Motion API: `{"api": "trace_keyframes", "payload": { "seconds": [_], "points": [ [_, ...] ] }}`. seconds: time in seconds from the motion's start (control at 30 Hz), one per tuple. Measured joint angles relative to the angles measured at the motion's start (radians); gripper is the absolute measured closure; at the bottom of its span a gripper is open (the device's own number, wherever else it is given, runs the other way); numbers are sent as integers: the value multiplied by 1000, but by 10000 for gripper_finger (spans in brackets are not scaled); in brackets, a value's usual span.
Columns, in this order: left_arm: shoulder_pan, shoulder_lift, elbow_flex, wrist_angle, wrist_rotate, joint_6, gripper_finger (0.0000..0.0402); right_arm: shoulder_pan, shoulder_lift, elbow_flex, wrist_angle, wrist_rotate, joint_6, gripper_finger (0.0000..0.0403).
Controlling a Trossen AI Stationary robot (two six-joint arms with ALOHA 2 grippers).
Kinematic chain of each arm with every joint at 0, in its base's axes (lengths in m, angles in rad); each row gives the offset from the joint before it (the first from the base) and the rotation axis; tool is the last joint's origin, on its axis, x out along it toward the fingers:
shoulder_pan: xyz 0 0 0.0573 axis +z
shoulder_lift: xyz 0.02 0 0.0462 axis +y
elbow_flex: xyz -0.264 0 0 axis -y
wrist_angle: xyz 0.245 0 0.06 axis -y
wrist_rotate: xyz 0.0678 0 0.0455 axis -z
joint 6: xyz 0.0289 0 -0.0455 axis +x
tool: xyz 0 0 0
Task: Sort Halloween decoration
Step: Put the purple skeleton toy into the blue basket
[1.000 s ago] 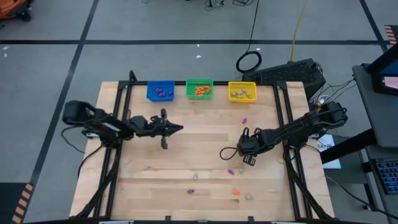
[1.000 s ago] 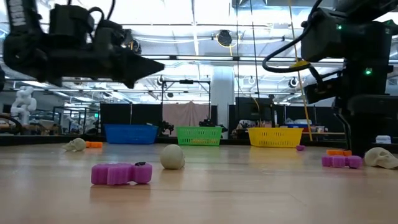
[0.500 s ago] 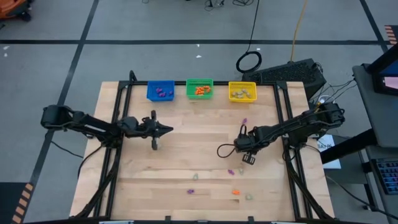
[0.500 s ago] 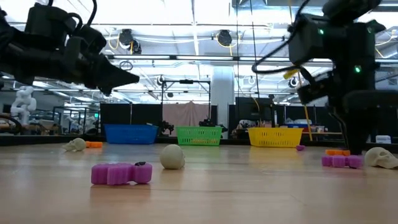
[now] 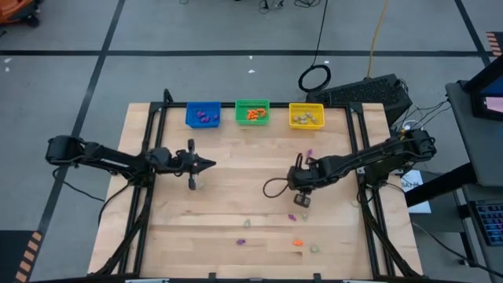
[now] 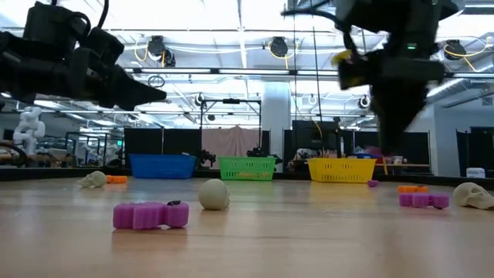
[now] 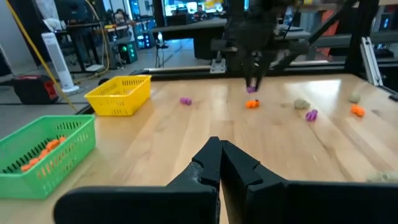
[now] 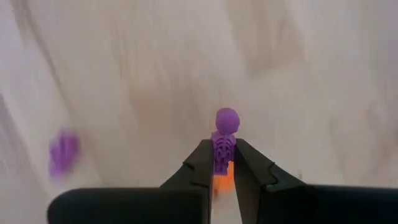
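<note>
My right gripper (image 8: 222,152) hangs over the table's right middle (image 5: 301,198), fingers pointing down, shut on a tiny purple skeleton trinket (image 8: 224,134). The left wrist view shows that gripper (image 7: 252,81) far off, above an orange trinket (image 7: 251,104) lying on the wood. My left gripper (image 7: 219,157) is shut and touches nothing, raised over the table's left middle (image 5: 206,165). More purple (image 5: 291,214), orange (image 5: 298,243) and beige (image 5: 314,248) trinkets lie near the near edge. One purple trinket (image 5: 308,152) lies toward the yellow bin. My right gripper pinches the purple skeleton by its ribbed body (image 8: 222,146) between the two fingertips, coming from above and pointing down. Its round head (image 8: 227,119) sticks out beyond the fingertips. The trinket is lifted clear of the table.
Along the far edge stand a blue bin (image 5: 203,115) with purple pieces, a green bin (image 5: 252,112) with orange ones and a yellow bin (image 5: 306,115) with beige ones. In the low view a purple trinket (image 6: 150,215), a beige ball (image 6: 214,194) and a skull (image 6: 472,194) lie on the wood.
My right gripper has risen from the table top and moved toward the table's left. My left gripper has drawn back toward the left edge, staying shut.
</note>
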Motion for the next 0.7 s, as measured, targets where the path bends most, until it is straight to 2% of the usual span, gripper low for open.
{"api": "trace_keyframes", "payload": {
  "seconds": [0.37,0.5,0.7],
  "points": [
    [0,-121,-4,-96,2,26,394,-106,132,2,563,123,-157,379],
    [0,-185,-4,-167,2,28,394,-156,210,6,778,123,-221,379],
    [0,-294,-4,-286,2,28,394,-214,358,179,836,123,-313,379]
  ]
}}
